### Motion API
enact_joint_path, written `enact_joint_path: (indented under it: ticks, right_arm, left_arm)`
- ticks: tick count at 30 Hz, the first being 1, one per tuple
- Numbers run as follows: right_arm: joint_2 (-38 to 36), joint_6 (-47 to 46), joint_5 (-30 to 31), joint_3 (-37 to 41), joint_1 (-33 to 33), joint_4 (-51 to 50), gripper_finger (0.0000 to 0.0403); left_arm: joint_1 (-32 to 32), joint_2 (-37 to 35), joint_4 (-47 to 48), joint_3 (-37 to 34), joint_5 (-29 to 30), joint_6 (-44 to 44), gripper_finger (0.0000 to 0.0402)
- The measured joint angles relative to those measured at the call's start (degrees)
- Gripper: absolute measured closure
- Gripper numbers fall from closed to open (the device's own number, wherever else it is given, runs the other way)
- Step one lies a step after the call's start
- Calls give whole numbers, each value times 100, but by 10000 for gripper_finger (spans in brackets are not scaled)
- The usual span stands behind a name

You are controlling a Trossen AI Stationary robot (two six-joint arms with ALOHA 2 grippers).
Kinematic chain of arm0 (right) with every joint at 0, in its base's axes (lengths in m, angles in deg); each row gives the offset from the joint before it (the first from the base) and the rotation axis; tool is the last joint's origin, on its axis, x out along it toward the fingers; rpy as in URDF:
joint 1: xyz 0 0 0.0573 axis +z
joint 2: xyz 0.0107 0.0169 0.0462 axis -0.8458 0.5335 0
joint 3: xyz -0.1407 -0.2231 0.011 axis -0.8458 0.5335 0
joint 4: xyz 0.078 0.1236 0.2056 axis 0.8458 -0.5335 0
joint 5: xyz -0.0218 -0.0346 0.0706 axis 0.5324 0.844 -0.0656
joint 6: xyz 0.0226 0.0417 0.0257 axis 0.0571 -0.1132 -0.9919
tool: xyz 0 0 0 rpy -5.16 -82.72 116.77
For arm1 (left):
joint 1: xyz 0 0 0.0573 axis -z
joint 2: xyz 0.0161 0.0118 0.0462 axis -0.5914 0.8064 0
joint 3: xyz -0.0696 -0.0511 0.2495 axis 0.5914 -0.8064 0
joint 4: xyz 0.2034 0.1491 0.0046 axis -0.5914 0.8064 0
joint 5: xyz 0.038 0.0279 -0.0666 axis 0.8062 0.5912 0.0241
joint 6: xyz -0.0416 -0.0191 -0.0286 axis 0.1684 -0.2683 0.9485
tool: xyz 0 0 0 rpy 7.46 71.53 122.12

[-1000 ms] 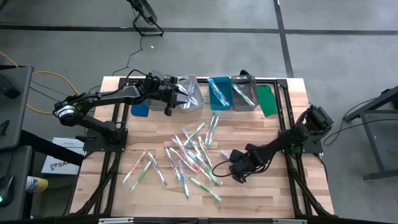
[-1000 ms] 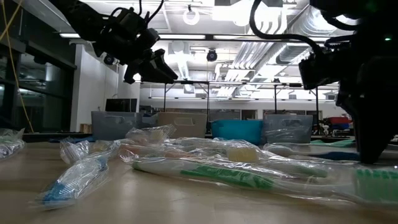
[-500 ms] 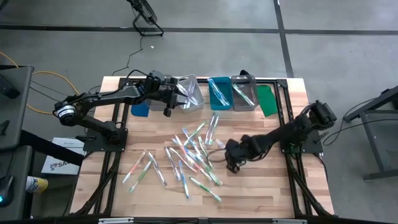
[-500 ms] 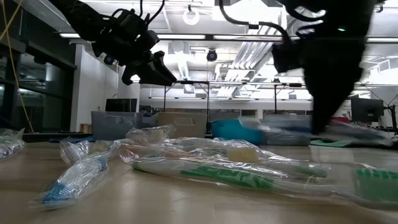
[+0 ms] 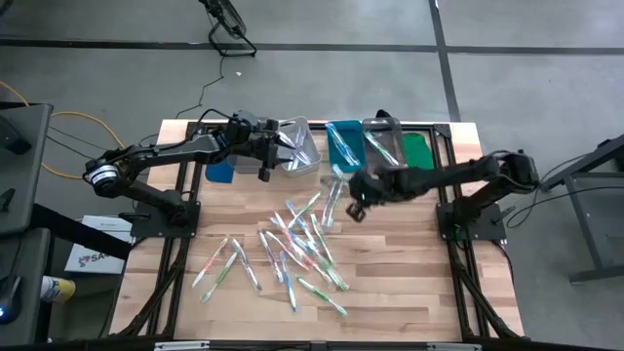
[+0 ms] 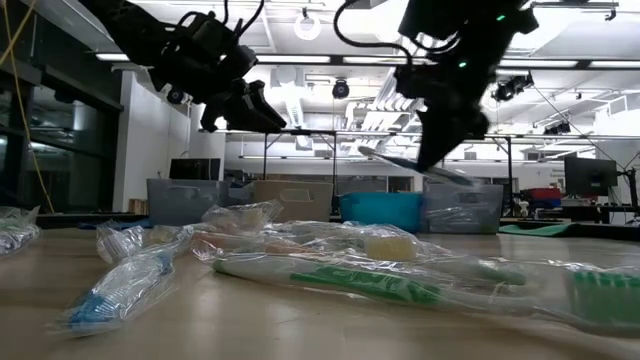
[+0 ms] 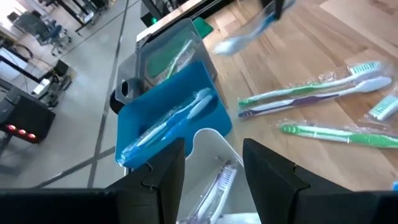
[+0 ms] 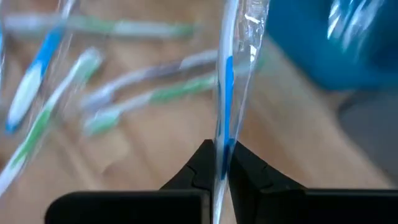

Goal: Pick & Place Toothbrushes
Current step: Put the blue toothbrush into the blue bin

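Observation:
Many wrapped toothbrushes (image 5: pixel 302 239) lie loose on the wooden table. My right gripper (image 5: pixel 356 200) hangs above the table near the teal bin (image 5: pixel 343 146), shut on one blue toothbrush in clear wrap (image 6: pixel 400 160). My left gripper (image 5: pixel 276 158) hovers open over the clear bin (image 5: pixel 302 146). In the left wrist view it (image 7: pixel 214 168) has nothing between its fingers, and a toothbrush (image 7: pixel 217 183) lies in the bin below. The teal bin (image 7: pixel 168 118) and the grey bin (image 5: pixel 382 144) also hold toothbrushes. My right gripper pinches the wrapped blue toothbrush between its two fingers at a blue stretch of the handle (image 8: pixel 224 134). The fingers (image 6: pixel 437 150) come slanting down from above and lie across it. The toothbrush hangs clear of the table, close to level, one end a little lower.
Four bins stand in a row along the far edge, with a green lid (image 5: pixel 419 158) to their right and a blue piece (image 5: pixel 219 172) to their left. The table's near right part (image 5: pixel 409 283) is bare wood.
My right gripper has risen from the table at the pile's right side and swung toward the far edge, up to the bins, tipping as it went. It carries the blue toothbrush, now lifted clear of the table.

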Motion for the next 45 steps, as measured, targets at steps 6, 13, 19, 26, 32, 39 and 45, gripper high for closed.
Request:
enact_joint_path:
  ticks: [6, 13, 19, 26, 32, 39, 45]
  right_arm:
    - [17, 996, -446, -283, -1073, 332, 387]
    - [28, 1814, -833, -1037, -1835, 291, 386]
    - [58, 2307, -615, -1303, -2342, 459, 386]
    - [609, 2360, -1030, -1308, -2925, 900, 386]
    - [1166, 2638, -1347, -1304, -3131, 887, 386]
    - [1550, 2743, -1496, -1304, -3319, 938, 386]
    - [1713, 2745, -1753, -1304, -3386, 950, 386]
  left_arm:
    - [44, 0, 10, 0, 0, 55, 245]
    - [46, 0, 10, 0, -4, 20, 245]
    - [46, 0, -7, 0, -4, 10, 245]
    - [46, 0, 21, 0, -6, -52, 245]
    - [44, 0, 60, 0, -8, -67, 245]
    - [46, 0, 80, 0, -8, -91, 245]
    - [44, 0, 78, 0, -8, -99, 245]
